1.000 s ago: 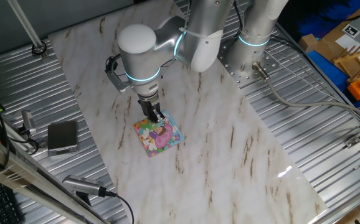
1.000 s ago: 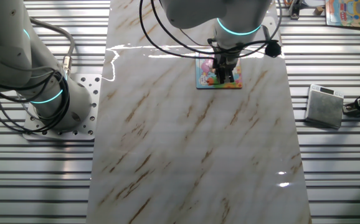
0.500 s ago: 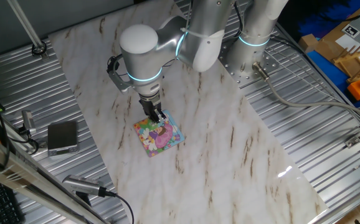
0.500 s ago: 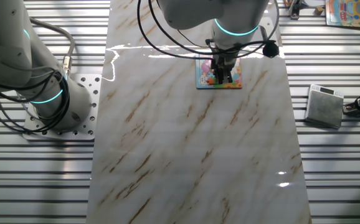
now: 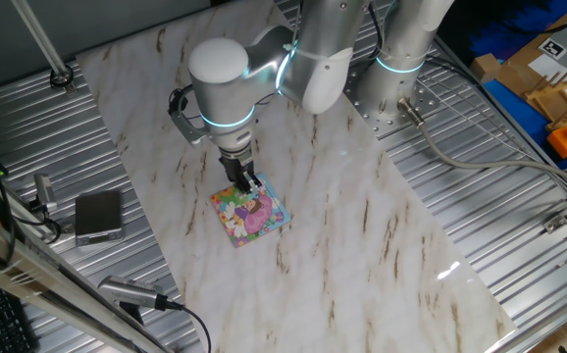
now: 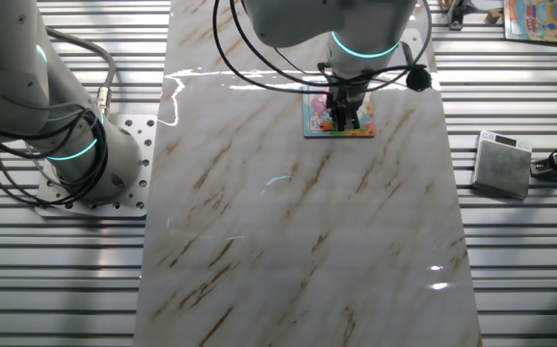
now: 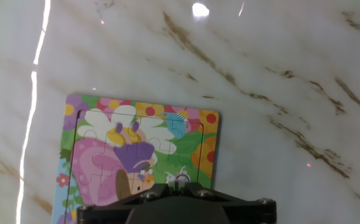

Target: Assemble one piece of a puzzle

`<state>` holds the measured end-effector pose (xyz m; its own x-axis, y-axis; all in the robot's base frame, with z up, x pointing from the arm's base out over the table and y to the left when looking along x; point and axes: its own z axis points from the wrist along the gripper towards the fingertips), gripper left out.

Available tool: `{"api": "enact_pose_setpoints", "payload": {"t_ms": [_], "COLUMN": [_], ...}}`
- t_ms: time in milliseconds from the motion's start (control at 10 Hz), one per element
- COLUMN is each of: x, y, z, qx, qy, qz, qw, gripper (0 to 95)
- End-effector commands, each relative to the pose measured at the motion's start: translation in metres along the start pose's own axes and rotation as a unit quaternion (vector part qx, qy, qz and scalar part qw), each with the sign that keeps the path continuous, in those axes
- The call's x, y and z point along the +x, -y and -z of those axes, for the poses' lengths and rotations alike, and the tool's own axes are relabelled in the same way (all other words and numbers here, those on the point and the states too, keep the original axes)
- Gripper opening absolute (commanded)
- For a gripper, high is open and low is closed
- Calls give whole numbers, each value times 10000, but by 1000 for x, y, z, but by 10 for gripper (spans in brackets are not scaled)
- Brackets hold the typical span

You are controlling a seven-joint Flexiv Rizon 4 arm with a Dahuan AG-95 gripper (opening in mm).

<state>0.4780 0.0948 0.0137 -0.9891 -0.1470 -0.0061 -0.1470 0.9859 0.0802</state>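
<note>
Placing step, by the look: gripper down over the puzzle at the marble table's left side, jaw opening impossible to tell, piece hidden; next, presumably, pressing flush into the gap, then lifting straight off

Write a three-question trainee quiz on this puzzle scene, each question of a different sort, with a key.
1. True or false: the puzzle lies flat on the marble table.
2. Multiple choice: in both fixed views the gripper is (A) right over the puzzle, (B) above the grey box, (C) high over bare marble near the arm base.
3. Fill in: in the other fixed view the grey box sits on the ribbed metal to the ____ of the marble.

Key: 1 true; 2 A; 3 right. The jaws are in sight but their opening is unclear, so nothing is asked about them or the loose piece.
</note>
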Motion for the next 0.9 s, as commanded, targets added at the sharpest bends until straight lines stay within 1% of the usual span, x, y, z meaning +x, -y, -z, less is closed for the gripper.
{"api": "enact_pose_setpoints", "payload": {"t_ms": [100, 300, 500, 700, 900], "x": [2, 2, 2, 1, 3], "y": [-2, -4, -4, -4, -2], "z": [2, 4, 4, -1, -6], "qx": [26, 21, 22, 71, 65], "qy": [0, -4, -5, -13, -26], "qz": [-23, -36, -34, 9, 33], "qw": [10000, 10000, 10000, 10000, 10000], "gripper": [0, 0, 0, 0, 0]}}
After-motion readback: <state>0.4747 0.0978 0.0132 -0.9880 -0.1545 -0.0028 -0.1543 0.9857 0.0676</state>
